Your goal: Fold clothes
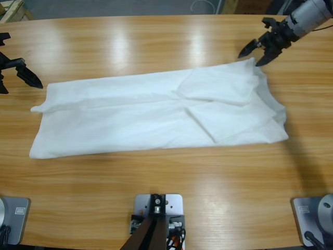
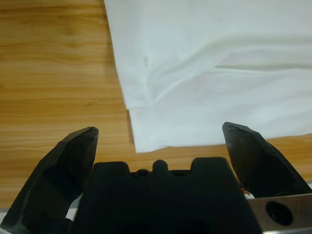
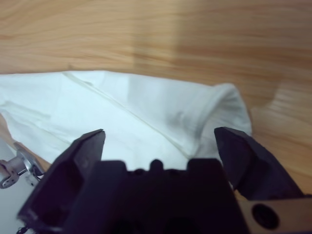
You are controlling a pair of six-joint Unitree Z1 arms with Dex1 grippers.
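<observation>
T-shirt [image 1: 156, 114] flat, between open claws

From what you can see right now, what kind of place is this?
Probably a robot test bench, not a home: a long wooden table, one white T-shirt laid across it, and an open tool at its upper corner.

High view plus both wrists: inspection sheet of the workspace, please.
Surface: long wooden table, glossy with light reflections.
Job's things: white T-shirt lying flat, folded into a long band across the table.
Clutter: nothing seen.
Grippers: left gripper open, just off the shirt's corner; right gripper open, at the shirt's far corner, holding nothing.
Cables: some at the mounts along the table's near edge.
Surroundings: grey floor beyond the table's far edge.
</observation>
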